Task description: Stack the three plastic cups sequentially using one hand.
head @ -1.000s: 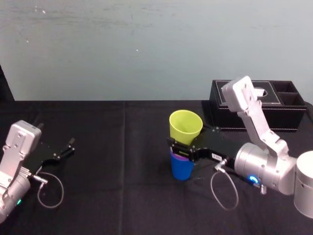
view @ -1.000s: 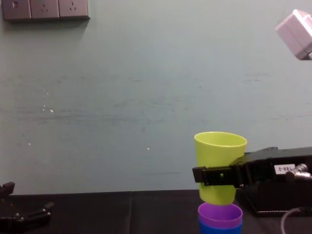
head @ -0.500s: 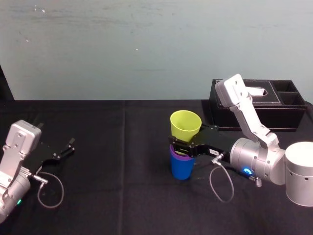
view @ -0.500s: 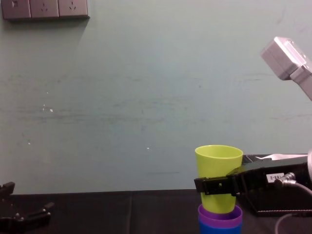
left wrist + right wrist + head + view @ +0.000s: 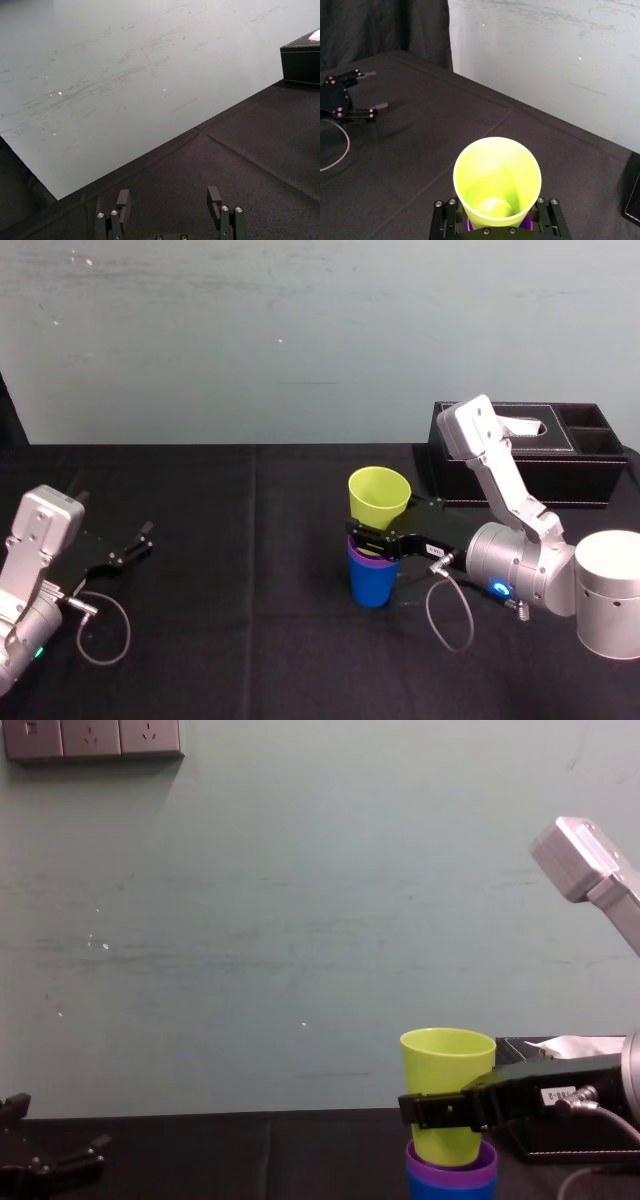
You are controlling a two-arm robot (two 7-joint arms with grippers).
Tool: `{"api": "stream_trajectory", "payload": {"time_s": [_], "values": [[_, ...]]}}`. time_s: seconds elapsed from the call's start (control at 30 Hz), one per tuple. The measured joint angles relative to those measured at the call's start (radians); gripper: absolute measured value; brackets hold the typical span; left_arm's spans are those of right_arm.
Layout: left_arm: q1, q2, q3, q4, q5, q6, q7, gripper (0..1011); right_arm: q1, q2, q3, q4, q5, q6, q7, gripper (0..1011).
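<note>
**Yellow-green cup being lowered into the stack, jaws clamped on its sides**

The right gripper (image 5: 375,538) was stretched in from the 3 o'clock side of the stack, low over the black table (image 5: 250,640). Its jaws pinched the yellow-green cup (image 5: 378,495), one flat finger on each flank. In the right wrist view the cup (image 5: 497,180) stood squarely between the two finger blocks, mouth up and empty, with the gripper (image 5: 496,227) closed against its lower wall.

From the chest view the grip ran across the cup (image 5: 447,1080) a little below mid-height, and there the gripper (image 5: 440,1110) sat just above the purple rim. The cup's base was down inside the purple cup (image 5: 450,1160), which was itself nested in the blue cup (image 5: 450,1188). All three stood upright, blue cup (image 5: 372,585) on the cloth and a thin band of the purple cup (image 5: 362,558) above its rim.

The black tissue box (image 5: 530,475) sat at 2 o'clock from the stack, apart from it.

Well off at 9 o'clock the left gripper (image 5: 135,545) hung above the table, idle. Its jaws were spread wide with nothing between them, as the left wrist view of the gripper (image 5: 169,197) showed.
</note>
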Motion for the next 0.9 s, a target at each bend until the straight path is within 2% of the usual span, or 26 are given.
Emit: {"api": "stream_trajectory", "payload": {"time_s": [0.9], "values": [[0.000,0.000,0.000,0.000,0.000,0.000,0.000,1000,0.001,-0.019,-0.011,0.048,-0.032,-0.020,-0.018,715]]}}
